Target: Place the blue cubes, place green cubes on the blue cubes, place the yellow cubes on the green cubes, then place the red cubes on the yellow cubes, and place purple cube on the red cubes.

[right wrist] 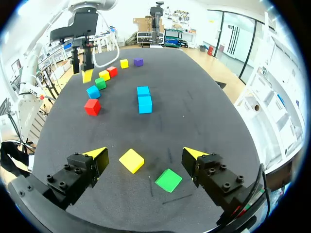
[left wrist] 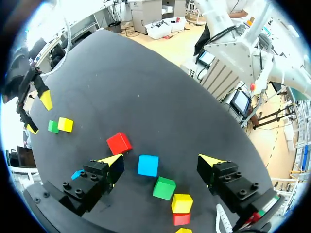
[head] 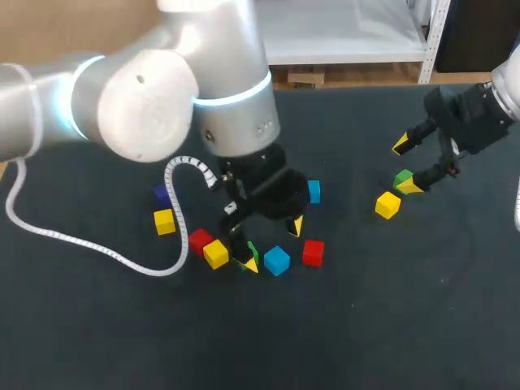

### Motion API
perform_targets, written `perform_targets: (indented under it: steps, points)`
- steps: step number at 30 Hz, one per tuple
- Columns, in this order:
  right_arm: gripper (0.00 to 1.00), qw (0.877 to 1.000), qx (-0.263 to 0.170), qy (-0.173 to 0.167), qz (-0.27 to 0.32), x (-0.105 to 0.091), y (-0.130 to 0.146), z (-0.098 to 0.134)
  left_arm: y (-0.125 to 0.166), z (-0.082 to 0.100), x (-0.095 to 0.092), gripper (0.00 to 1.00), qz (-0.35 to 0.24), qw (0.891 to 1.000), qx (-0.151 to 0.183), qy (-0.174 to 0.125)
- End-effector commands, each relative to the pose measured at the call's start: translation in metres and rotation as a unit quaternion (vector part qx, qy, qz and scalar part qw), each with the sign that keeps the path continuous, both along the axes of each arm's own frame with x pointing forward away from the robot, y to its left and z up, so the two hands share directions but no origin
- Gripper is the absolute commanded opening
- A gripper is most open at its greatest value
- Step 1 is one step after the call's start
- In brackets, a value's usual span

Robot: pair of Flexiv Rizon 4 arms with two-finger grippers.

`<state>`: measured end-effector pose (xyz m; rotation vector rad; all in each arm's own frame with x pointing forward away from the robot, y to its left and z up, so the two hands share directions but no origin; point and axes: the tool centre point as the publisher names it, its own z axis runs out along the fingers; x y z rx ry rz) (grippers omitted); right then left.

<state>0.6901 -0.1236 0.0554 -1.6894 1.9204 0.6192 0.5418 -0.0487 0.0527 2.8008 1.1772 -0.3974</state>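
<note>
The black table (head: 390, 325) carries everything. The left arm (head: 138, 106) comes in from nine o'clock to the table's middle. Its left gripper (head: 274, 244) is open, with a blue cube (head: 277, 260) untouched between the fingers. A green cube (head: 253, 250) lies at that cube's nine o'clock and a red cube (head: 313, 252) at its three. The right arm (head: 479, 106) enters from two o'clock. The right gripper (head: 406, 166) is spread wide near a second green cube (head: 403, 177), with a yellow cube (head: 387, 205) at its seven.
</note>
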Motion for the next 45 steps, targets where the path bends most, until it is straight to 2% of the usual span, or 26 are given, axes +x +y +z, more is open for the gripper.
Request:
perform_targets:
  steps: [1, 7, 16, 29, 33, 34, 35, 37, 40, 43, 45]
  points:
    - [1.00, 1.000, 0.002, 0.000, 0.001, 0.001, 0.000, -0.001, -0.005, -0.015, 0.008, 1.00, 0.001, 1.000, 0.011, 0.014]
    - [1.00, 1.000, 0.002, 0.000, 0.001, 0.001, 0.000, -0.001, -0.002, -0.028, 0.011, 1.00, 0.014, 0.999, 0.008, 0.027]
    - [1.00, 1.000, 0.002, 0.000, 0.001, 0.001, 0.000, -0.001, -0.011, -0.036, 0.012, 1.00, 0.019, 0.999, -0.003, 0.034]
    - [1.00, 1.000, 0.002, 0.000, 0.001, 0.001, 0.000, -0.001, -0.006, -0.051, 0.018, 0.99, 0.032, 0.999, 0.005, 0.043]
    - [1.00, 1.000, 0.002, 0.000, 0.001, 0.001, 0.000, -0.001, -0.005, -0.053, 0.022, 0.78, 0.038, 0.998, 0.006, 0.043]
    - [1.00, 1.000, 0.002, 0.000, 0.001, 0.001, 0.000, -0.001, -0.005, -0.054, 0.023, 0.69, 0.039, 0.998, 0.007, 0.043]
    - [1.00, 1.000, 0.002, 0.000, 0.001, 0.001, 0.000, -0.001, -0.005, -0.054, 0.023, 0.53, 0.040, 0.998, 0.007, 0.043]
    - [1.00, 1.000, 0.002, 0.000, 0.001, 0.001, 0.000, -0.001, -0.006, -0.055, 0.024, 0.36, 0.041, 0.998, 0.007, 0.044]
    - [1.00, 1.000, 0.002, 0.000, 0.001, 0.001, 0.000, -0.001, -0.006, -0.055, 0.024, 0.27, 0.043, 0.998, 0.007, 0.045]
    - [1.00, 1.000, 0.002, 0.000, 0.001, 0.001, 0.000, -0.001, -0.006, -0.057, 0.023, 0.00, 0.043, 0.998, 0.008, 0.045]
    - [1.00, 1.000, 0.002, 0.000, 0.001, 0.001, 0.000, -0.001, -0.003, -0.057, 0.022, 0.00, 0.044, 0.998, 0.009, 0.045]
